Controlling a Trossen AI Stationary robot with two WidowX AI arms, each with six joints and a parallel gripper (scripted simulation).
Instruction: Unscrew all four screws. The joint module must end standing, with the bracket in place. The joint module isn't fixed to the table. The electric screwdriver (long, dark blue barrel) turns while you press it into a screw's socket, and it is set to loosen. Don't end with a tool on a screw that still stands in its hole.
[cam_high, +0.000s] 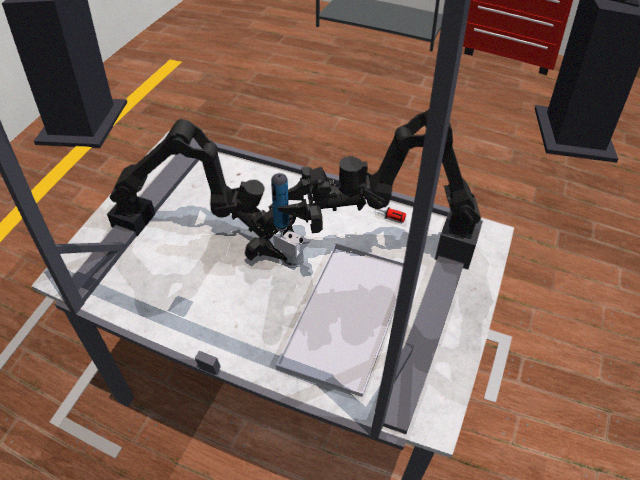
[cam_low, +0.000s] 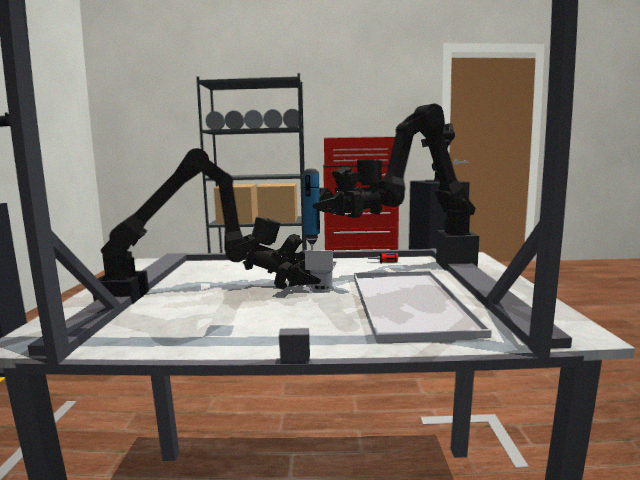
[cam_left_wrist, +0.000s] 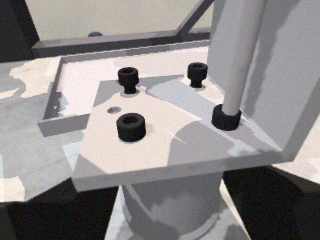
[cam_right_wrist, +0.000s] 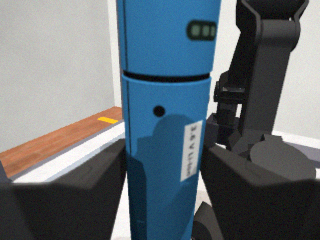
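Note:
The joint module (cam_left_wrist: 172, 207) (cam_low: 323, 282) stands upright with the grey bracket (cam_left_wrist: 100, 150) (cam_low: 318, 260) on top. My left gripper (cam_left_wrist: 169, 155) (cam_low: 314, 279) is shut on the module below the bracket plate. My right gripper (cam_right_wrist: 162, 145) (cam_low: 316, 205) is shut on the blue electric screwdriver (cam_right_wrist: 165, 100) (cam_high: 279, 193) (cam_low: 310, 222), held upright. In the left wrist view its bit (cam_left_wrist: 245, 55) meets the head of the near right screw (cam_left_wrist: 226, 119), beside the bracket's wall. The near left screw (cam_left_wrist: 131, 128) sits low. The two far screws (cam_left_wrist: 128, 77) (cam_left_wrist: 197, 71) stand raised, shanks showing. The socket under the bit is hidden.
A shallow tray (cam_high: 320, 380) (cam_low: 413, 337) (cam_left_wrist: 50, 127) lies to the picture right of the module. A red hand screwdriver (cam_high: 395, 214) (cam_low: 388, 257) lies behind the tray. Dark frame posts stand at the table's corners. Both arms are close together over the module.

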